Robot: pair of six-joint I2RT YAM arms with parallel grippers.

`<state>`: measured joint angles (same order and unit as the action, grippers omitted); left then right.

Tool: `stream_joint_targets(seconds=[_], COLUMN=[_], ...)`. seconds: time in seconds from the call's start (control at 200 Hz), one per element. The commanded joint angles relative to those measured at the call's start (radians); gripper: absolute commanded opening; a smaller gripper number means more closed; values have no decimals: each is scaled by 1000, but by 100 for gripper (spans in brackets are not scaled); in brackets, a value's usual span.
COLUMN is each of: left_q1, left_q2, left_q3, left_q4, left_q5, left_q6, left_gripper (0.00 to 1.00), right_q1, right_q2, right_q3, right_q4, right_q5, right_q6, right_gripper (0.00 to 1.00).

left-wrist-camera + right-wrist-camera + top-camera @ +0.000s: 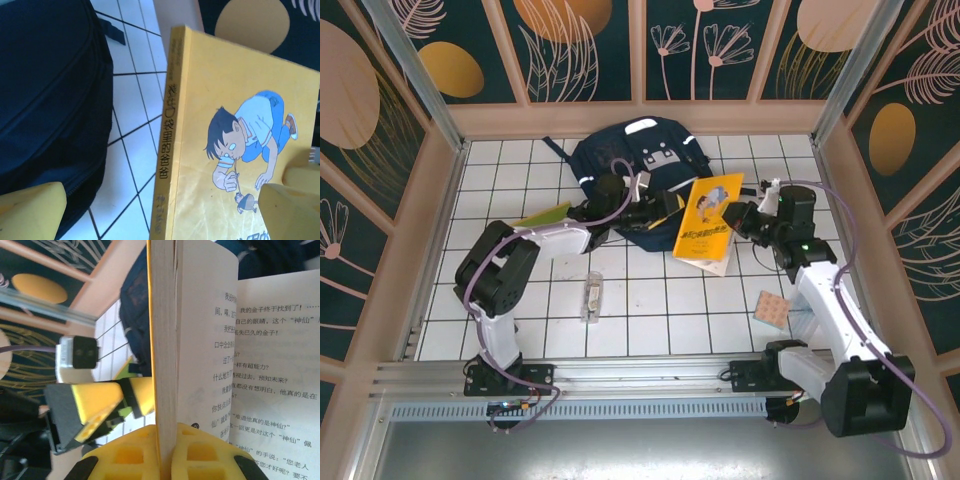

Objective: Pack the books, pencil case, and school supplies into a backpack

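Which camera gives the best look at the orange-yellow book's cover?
Left wrist: the orange-yellow book appears close up, cover cartoon and spine lettering clear. Top external has the whole book, small, beside the backpack. Right wrist gives page edges and printed inside pages, clamped in the right gripper.

Tilted yellow book (pixel 708 222) beside navy backpack (pixel 620 165); green book (pixel 545 214) flat, left.

On my feed left jaws are wide apart, left arm (pixel 545 240) stretched low toward the middle. Right jaws pinched on the book (pixel 706 226), right arm (pixel 825 295) reaching inward.
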<state>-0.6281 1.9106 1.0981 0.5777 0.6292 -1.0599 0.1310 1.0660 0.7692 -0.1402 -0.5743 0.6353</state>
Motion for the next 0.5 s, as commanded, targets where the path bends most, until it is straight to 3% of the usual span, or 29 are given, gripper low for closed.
stream_joint_targets(seconds=[0.0,0.23,0.445,0.49], left_q1=[-5,-5,-5,-4], left_q2=[42,70,50,44], left_q3=[-27,-79,-93,-89], left_q4=[197,292,311,288], left_q5=[82,120,131,127], left_q6=[-69,-115,-123,-109], left_gripper=[97,89,62,51], right_q1=[38,89,87,86], right_q2=[80,216,290,295], right_q3=[-22,8,15,17], right_q4=[266,385,335,320], right_q5=[-125,-135,-66,-41], right_q6=[40,32,-11,-17], right_gripper=[0,0,0,0])
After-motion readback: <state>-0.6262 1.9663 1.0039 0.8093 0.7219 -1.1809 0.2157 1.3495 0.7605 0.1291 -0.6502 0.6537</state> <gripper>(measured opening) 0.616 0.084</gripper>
